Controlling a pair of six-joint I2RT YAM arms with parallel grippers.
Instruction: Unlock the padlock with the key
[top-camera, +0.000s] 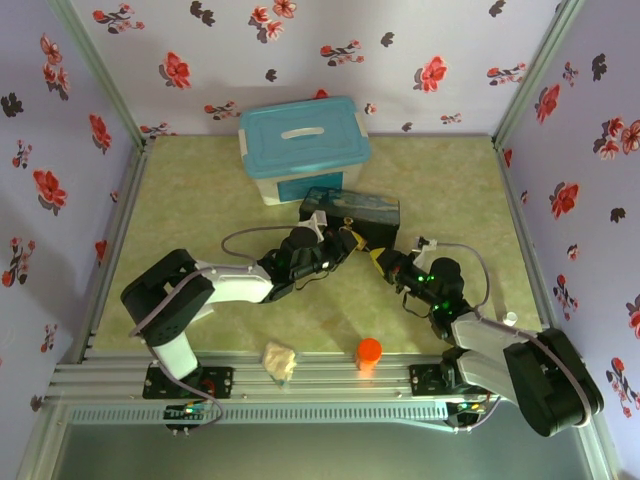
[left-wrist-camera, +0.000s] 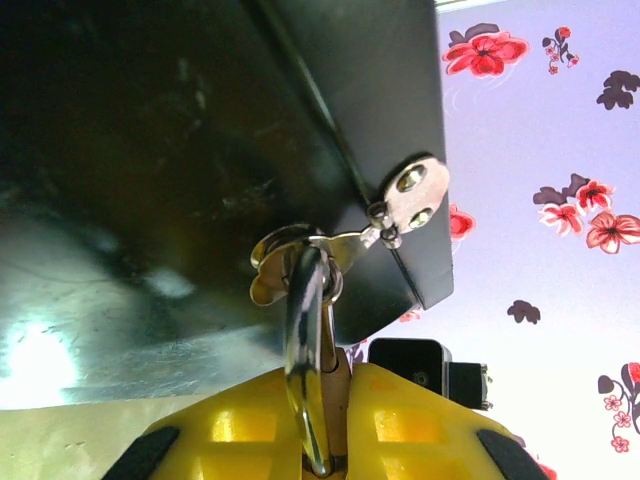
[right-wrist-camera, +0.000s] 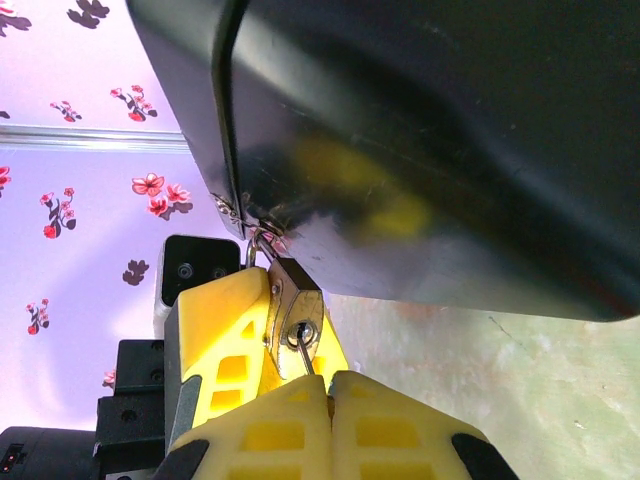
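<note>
While the left claw is pinched almost shut on the brass padlock, which hangs by its thin shackle from the hasp on the edge of a dark tin box at the middle of the table, the right claw is fully closed on the tiny dark key. The key's long axis runs straight from the right claw's fingertips into the keyhole on the padlock's end face, so it appears seated. The coming move is judged to be a twist of the right wrist about that axis, with the left claw steadying the body.
</note>
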